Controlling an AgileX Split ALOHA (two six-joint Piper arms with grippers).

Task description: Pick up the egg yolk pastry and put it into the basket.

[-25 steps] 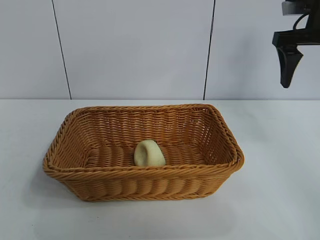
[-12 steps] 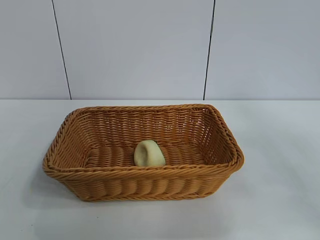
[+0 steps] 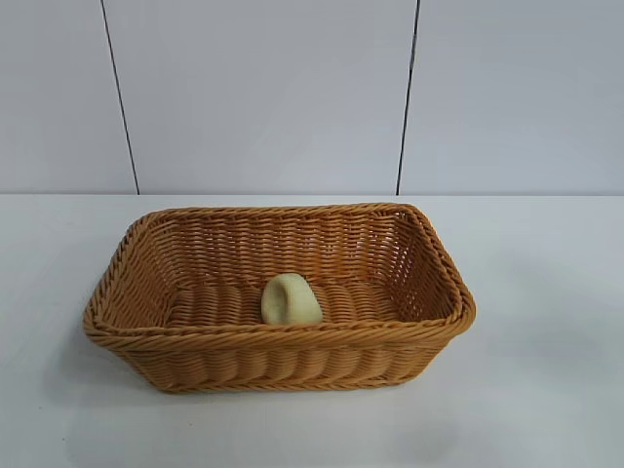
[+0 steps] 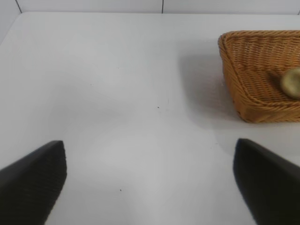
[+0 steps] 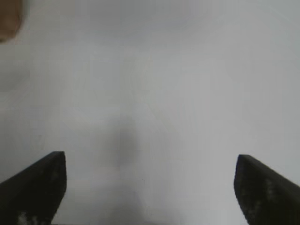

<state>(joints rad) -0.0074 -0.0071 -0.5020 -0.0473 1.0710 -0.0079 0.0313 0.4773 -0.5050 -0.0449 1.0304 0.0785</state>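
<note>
Egg yolk pastry [image 3: 291, 300]: seated on the floor of the basket [image 3: 441, 283], near its front wall.
Basket: placed on the white table [image 3: 546, 370].
Left gripper [image 4: 150, 185]: jaws spread wide, nothing held, above bare table beside the basket.
Right gripper [image 5: 150, 187]: jaws spread wide, nothing held; tan blur at the frame corner is possibly the basket.

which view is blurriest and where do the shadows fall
Right wrist view: blurriest, with a faint grey shadow on the bare table and only an orange smear of the basket at a corner. Left wrist view: basket sharp, egg yolk pastry soft, soft shadow beside the basket wall. Exterior view: crisp, even light, faint shadow around the basket's base.
</note>
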